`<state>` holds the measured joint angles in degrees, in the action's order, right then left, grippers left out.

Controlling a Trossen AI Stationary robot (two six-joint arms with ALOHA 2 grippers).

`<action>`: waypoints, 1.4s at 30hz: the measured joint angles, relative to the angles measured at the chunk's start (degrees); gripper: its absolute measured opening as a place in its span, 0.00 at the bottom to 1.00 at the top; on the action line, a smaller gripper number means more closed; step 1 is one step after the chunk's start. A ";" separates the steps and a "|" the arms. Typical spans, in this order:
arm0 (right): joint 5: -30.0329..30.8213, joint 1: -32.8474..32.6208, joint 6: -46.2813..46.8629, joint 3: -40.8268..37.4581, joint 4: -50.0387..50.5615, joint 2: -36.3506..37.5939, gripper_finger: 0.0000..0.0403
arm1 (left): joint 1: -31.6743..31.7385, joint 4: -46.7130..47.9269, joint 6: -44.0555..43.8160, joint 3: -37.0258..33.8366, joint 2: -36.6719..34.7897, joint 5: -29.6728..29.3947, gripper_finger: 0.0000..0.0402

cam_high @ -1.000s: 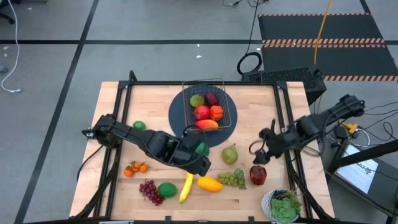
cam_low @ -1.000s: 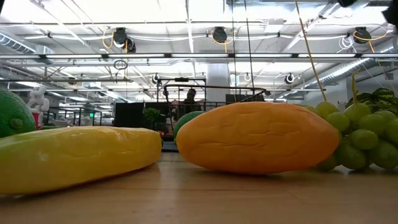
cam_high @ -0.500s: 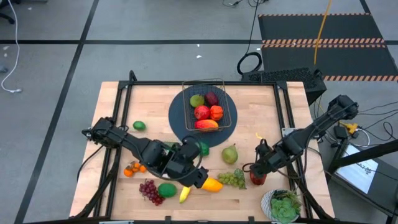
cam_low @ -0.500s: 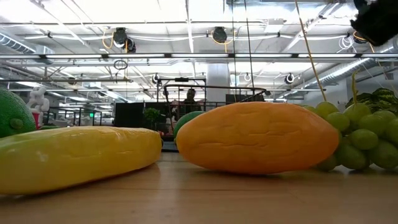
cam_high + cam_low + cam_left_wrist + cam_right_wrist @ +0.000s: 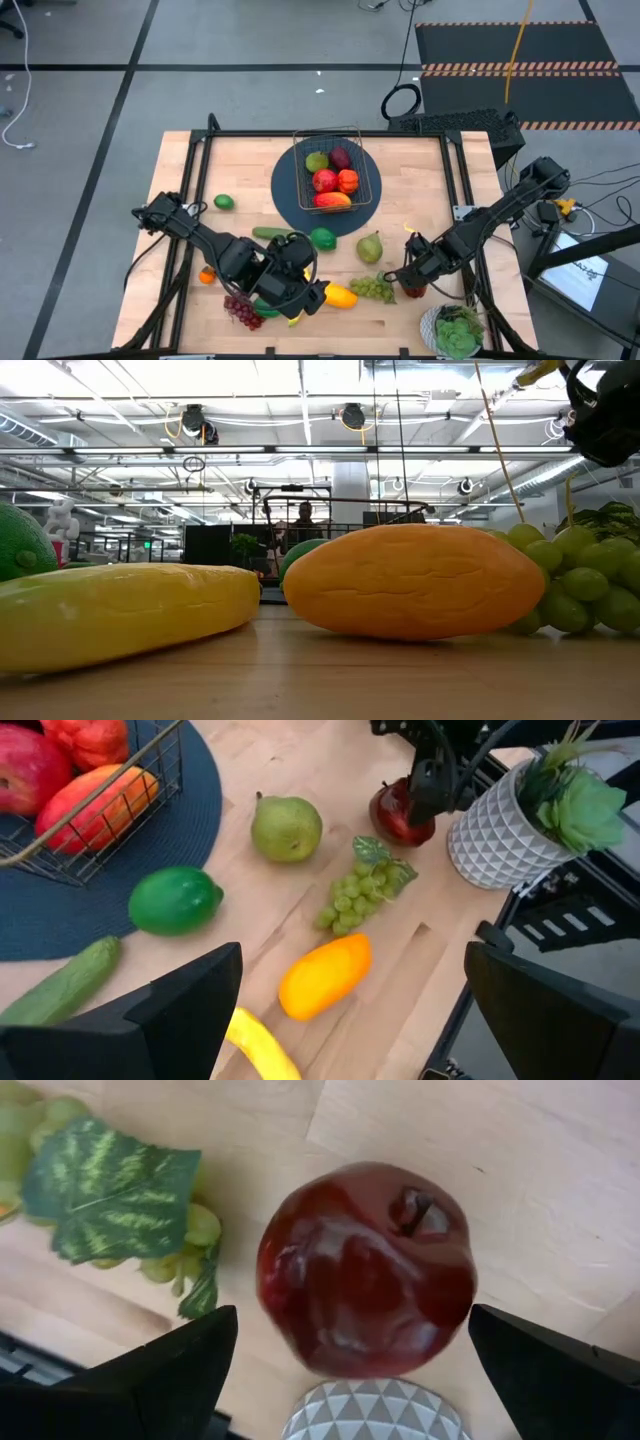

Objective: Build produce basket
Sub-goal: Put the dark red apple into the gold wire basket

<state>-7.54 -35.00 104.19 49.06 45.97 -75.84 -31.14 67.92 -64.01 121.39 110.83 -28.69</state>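
I'm hovering the right gripper (image 5: 345,1350), fingers spread, over the dark red apple (image 5: 365,1270), left gripper (image 5: 350,1010) spread above the yellow banana (image 5: 262,1042).

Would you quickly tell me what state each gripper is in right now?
Left gripper: open, holding nothing, over the banana.
Right gripper: open, holding nothing, fingers either side of the dark red apple.

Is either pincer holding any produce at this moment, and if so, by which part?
Nothing is held. The right pincer is open above the dark red apple; the left pincer is open above the banana.
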 joint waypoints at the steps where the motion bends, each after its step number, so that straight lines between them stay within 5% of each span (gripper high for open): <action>1: -0.04 0.00 0.11 0.00 0.03 -0.64 0.97 | 0.00 -0.01 0.54 -0.01 0.00 -0.04 0.94; 12: -0.06 0.13 -1.02 0.07 -1.11 -5.24 0.97 | 1.26 0.11 5.17 0.00 0.00 0.09 0.94; 19: 1.34 0.13 -1.56 0.05 -1.24 -5.03 0.88 | 1.55 1.55 6.50 -0.03 -0.56 0.15 0.94; 30: 2.92 1.20 -1.13 -0.07 -6.36 1.62 0.87 | 1.70 10.79 5.51 -0.03 -4.34 -2.31 0.94; 42: 23.59 6.87 -2.27 0.02 -12.64 16.94 0.87 | 3.73 22.03 6.05 -0.02 -4.87 -2.01 0.94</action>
<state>16.05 -28.13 101.92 49.08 33.33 -58.91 -27.40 89.96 -57.96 121.38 105.95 -30.70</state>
